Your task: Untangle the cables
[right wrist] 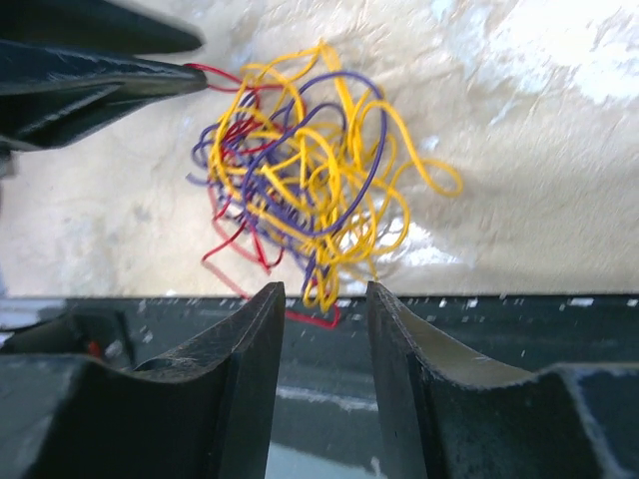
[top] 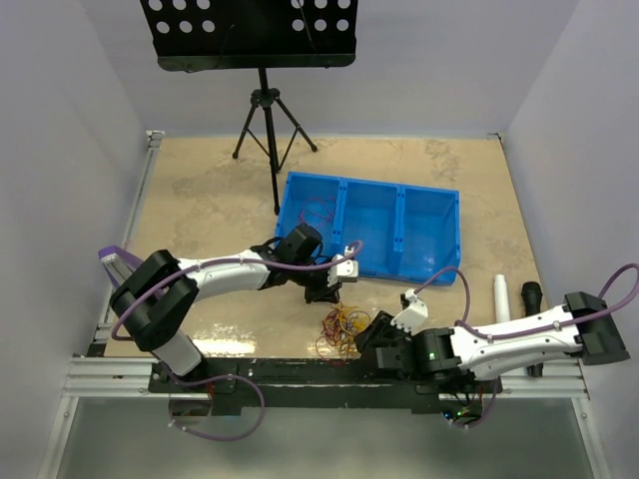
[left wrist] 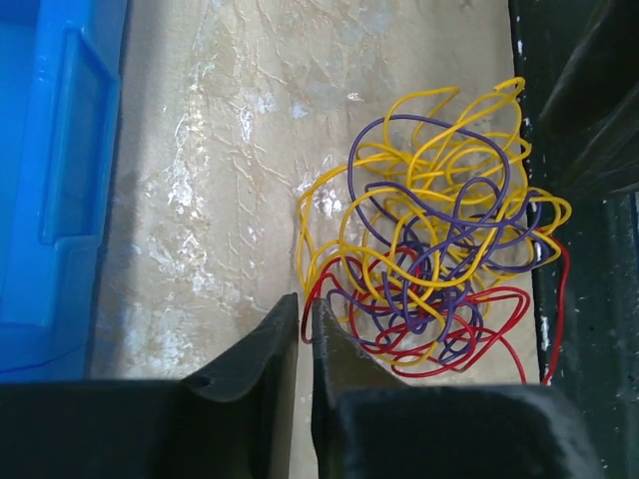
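Tangle of thin yellow, purple and red cables [left wrist: 439, 261] on beige desk [top: 200, 190], left gripper [left wrist: 305, 311] clamped on red strand [right wrist: 222, 74], right gripper [right wrist: 321, 294] apart.

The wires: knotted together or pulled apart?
Knotted. The wires form one clump, yellow, purple and red loops interlaced.
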You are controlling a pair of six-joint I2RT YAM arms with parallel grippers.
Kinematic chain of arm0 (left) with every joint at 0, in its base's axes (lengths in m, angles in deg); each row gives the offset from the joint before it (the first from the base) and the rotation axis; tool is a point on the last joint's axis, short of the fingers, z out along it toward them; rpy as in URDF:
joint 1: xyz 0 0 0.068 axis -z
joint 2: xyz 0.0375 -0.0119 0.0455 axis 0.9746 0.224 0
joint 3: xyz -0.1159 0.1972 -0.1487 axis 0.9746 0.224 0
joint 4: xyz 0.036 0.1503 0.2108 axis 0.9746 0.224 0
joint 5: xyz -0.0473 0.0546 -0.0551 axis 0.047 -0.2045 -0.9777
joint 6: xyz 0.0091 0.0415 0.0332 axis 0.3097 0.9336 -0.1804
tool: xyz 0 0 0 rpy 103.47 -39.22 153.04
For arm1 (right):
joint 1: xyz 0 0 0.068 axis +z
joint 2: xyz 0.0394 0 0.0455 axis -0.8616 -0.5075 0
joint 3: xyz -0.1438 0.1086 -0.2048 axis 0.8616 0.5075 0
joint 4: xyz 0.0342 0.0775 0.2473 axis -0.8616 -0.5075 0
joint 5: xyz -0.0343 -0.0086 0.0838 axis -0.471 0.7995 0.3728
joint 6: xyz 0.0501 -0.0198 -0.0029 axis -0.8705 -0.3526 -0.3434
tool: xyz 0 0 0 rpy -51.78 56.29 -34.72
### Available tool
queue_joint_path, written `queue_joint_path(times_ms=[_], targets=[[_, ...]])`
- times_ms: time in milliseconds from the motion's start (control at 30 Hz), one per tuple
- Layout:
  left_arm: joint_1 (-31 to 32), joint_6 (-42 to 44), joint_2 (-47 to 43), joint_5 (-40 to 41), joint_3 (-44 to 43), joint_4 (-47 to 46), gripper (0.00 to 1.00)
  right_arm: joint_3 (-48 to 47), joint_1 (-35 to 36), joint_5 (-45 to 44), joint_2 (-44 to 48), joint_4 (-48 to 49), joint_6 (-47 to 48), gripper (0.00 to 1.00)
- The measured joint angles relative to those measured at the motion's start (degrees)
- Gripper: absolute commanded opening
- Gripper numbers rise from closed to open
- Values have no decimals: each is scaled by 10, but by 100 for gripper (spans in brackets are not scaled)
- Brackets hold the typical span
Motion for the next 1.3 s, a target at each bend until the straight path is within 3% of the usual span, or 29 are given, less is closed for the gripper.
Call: queue_joint_path(times_ms=[67, 200, 267, 467, 500, 800, 1067, 1167, 1300], targets=[[0, 4, 0, -2, 0, 2, 0, -4, -11, -2, -30, 7, 8, 43], [0, 19, -7, 6, 0, 20, 0, -17, -36, -2, -99, 32, 35, 37], [0, 28, -20, 14, 1, 35, 0, -24, -46, -3, -118, 42, 47, 31], [-6, 55, -84, 45, 19, 75, 0, -40, -71, -14, -134, 78, 89, 0], [-9, 59, -94, 50, 23, 83, 0, -44, -75, -16, -139, 86, 97, 0], [-64, 108, -223, 134, 51, 176, 0, -94, -84, -34, -212, 103, 133, 0], [-175, 191, -330, 226, 50, 280, 0, -96, -86, -60, -116, 26, 106, 0], [-208, 218, -383, 224, 50, 312, 0, -96, -110, -63, -87, 59, 157, 30], [-208, 236, -427, 189, 52, 327, 0, -110, -163, -45, -150, 171, 270, 43]])
